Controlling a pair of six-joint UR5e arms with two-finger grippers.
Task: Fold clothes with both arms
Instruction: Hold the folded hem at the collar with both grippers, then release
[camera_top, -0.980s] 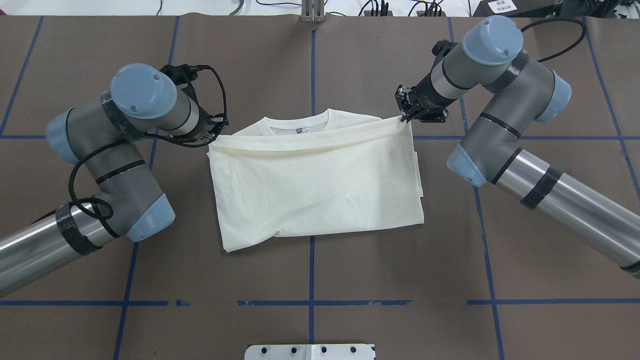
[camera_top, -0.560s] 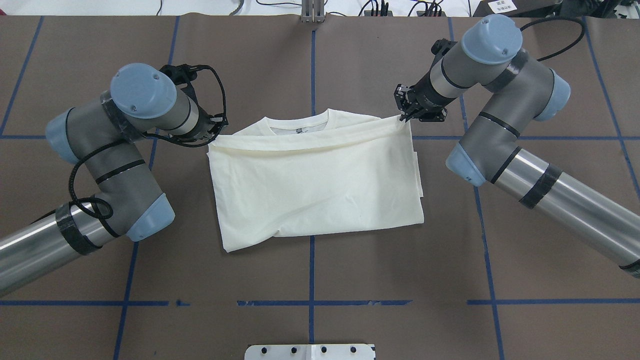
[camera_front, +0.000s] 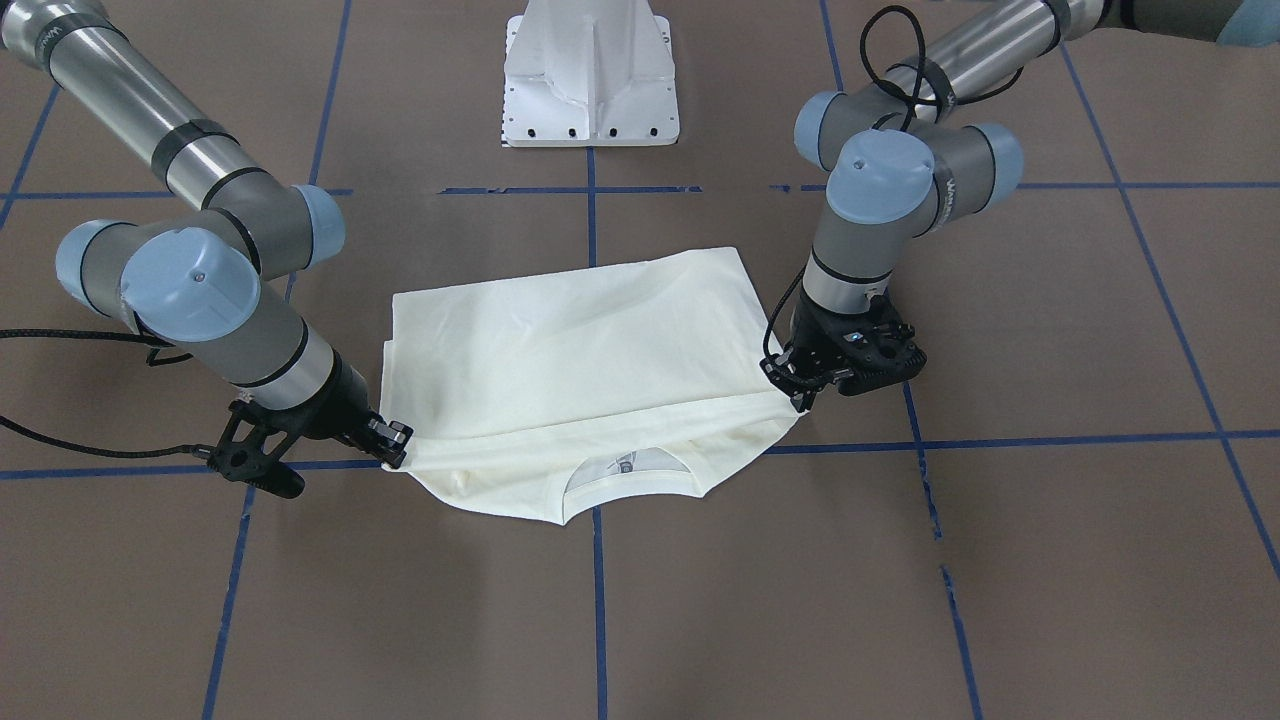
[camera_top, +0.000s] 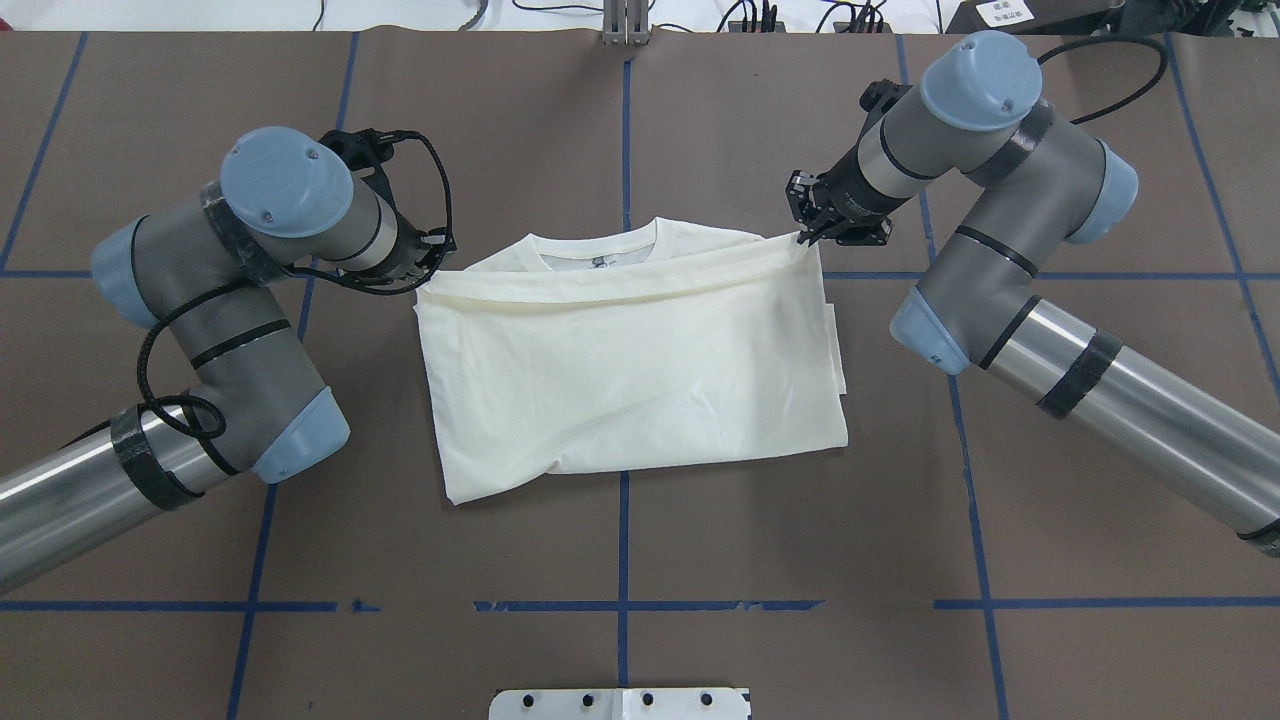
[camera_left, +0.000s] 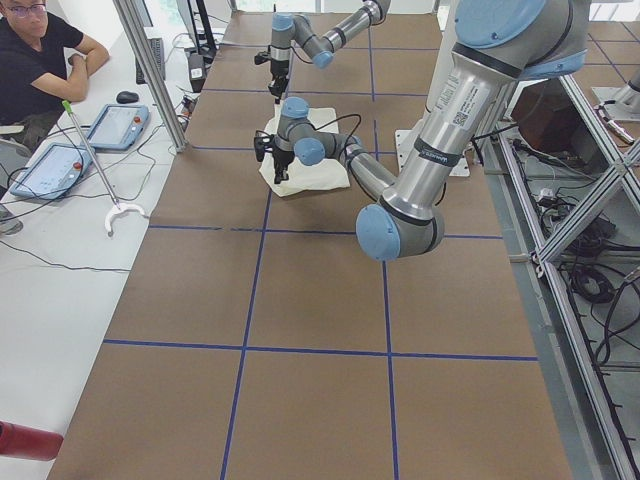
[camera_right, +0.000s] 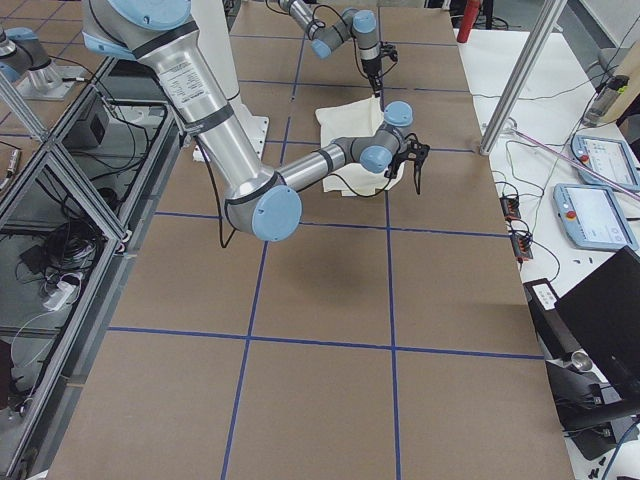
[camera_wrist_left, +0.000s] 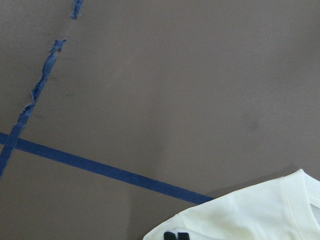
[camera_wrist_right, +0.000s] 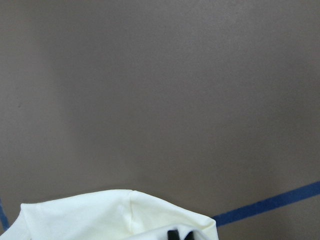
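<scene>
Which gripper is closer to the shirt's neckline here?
Left, by a modest margin. The left gripper pinches the shirt at the folded-over corner on its own side of the neckline. The right gripper pinches the opposite corner, farther off.

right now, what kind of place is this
Probably a robotics lab or data-collection cell: a left arm and right arm hold a cream shirt on a table gridded with blue tape, and an operator sits beside teach pendants.
</scene>
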